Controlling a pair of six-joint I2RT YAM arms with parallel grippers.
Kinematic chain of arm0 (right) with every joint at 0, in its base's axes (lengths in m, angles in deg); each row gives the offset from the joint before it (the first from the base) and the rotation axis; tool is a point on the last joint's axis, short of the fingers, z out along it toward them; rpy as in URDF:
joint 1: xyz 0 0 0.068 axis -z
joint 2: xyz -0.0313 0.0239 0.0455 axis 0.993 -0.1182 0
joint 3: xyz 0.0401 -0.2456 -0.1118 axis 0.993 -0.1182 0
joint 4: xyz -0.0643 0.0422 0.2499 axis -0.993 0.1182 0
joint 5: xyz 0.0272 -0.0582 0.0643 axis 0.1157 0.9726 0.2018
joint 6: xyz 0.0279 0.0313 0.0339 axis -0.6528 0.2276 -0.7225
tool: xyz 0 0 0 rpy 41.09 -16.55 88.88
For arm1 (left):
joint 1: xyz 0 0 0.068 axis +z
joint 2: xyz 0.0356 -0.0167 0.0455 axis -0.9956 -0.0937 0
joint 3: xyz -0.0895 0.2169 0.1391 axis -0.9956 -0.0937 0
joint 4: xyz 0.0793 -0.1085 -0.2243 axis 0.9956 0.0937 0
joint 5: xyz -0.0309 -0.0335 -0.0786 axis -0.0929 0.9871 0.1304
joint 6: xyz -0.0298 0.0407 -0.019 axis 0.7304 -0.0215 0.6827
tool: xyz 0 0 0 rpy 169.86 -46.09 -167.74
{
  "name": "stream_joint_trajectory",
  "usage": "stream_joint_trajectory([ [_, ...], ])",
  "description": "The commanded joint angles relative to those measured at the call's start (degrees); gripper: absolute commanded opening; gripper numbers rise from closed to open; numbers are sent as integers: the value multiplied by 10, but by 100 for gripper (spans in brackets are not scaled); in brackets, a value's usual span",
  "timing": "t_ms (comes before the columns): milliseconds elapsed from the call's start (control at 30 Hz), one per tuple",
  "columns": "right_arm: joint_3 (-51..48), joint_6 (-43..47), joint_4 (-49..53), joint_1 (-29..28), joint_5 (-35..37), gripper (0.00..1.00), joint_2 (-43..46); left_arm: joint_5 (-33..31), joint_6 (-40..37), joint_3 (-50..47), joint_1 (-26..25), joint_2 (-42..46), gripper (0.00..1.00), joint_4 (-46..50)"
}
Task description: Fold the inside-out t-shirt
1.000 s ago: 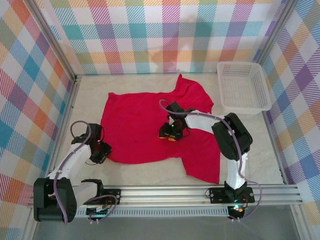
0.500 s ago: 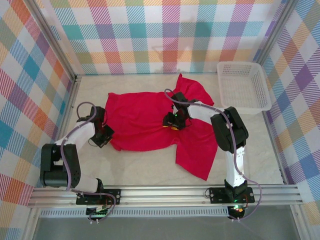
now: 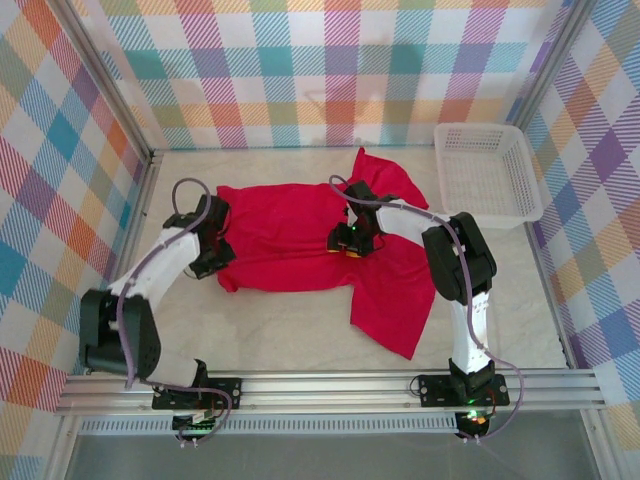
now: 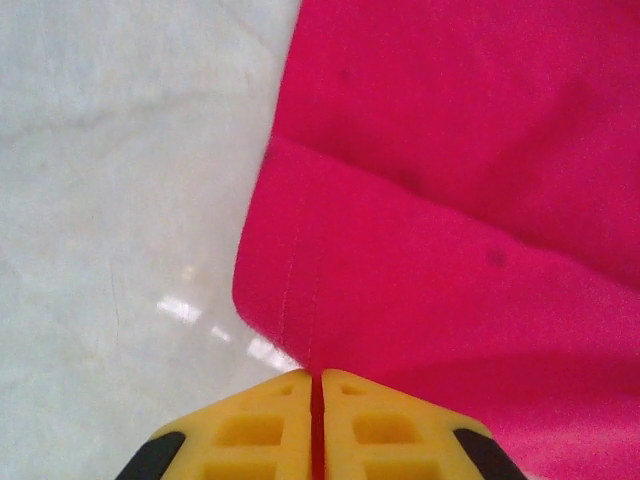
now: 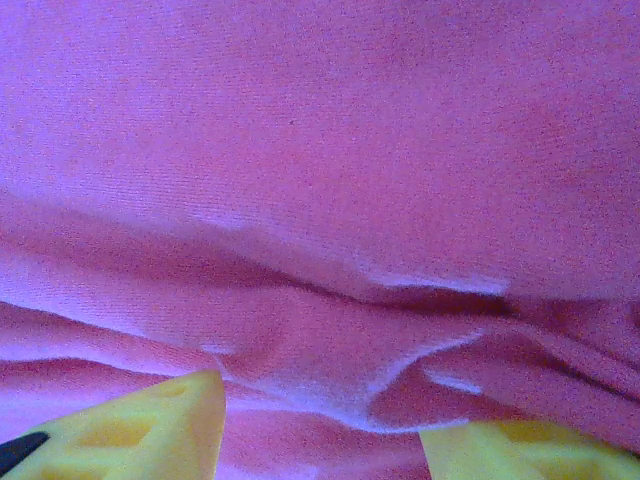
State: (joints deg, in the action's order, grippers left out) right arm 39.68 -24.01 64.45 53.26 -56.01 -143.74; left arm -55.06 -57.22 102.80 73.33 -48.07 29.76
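The inside-out t-shirt (image 3: 290,235) is bright red and lies spread across the middle of the table, one sleeve reaching toward the far right and a loose flap hanging toward the near right. My left gripper (image 3: 223,263) is at the shirt's left edge, shut on the hem. In the left wrist view the yellow fingertips (image 4: 250,430) pinch a thin strip of red cloth (image 4: 450,200), and the edge is doubled over itself. My right gripper (image 3: 347,243) rests on the shirt's middle. Its yellow fingers (image 5: 150,425) stand apart, with a raised ridge of cloth (image 5: 330,350) between them.
A white mesh basket (image 3: 478,127) stands at the far right corner of the pale marble table (image 3: 280,330). Checked walls and metal posts close in three sides. Bare table (image 4: 120,200) lies left of the shirt and along the near edge.
My left gripper has carried the shirt's near-left corner away from me, so the near edge now lies further back. The right gripper moved a little farther back, and the right flap followed.
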Motion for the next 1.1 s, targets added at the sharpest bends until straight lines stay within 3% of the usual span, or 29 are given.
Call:
stream_joint_trajectory([
  [0,-3,18,58,10,27,55,-14,36,12,-47,-20,41,16,31],
  [133,0,19,60,9,20,55,-9,9,28,-78,-35,78,24,18],
  [267,-2,21,64,5,19,55,-1,-6,40,-80,-49,86,26,20],
  [500,-3,20,64,5,15,56,-1,29,115,-137,-128,69,28,-56],
  [700,1,24,70,5,17,56,6,-5,119,-151,-127,24,36,-104],
  [1067,-12,28,68,5,11,56,11,-54,92,-89,-127,-70,36,-124],
])
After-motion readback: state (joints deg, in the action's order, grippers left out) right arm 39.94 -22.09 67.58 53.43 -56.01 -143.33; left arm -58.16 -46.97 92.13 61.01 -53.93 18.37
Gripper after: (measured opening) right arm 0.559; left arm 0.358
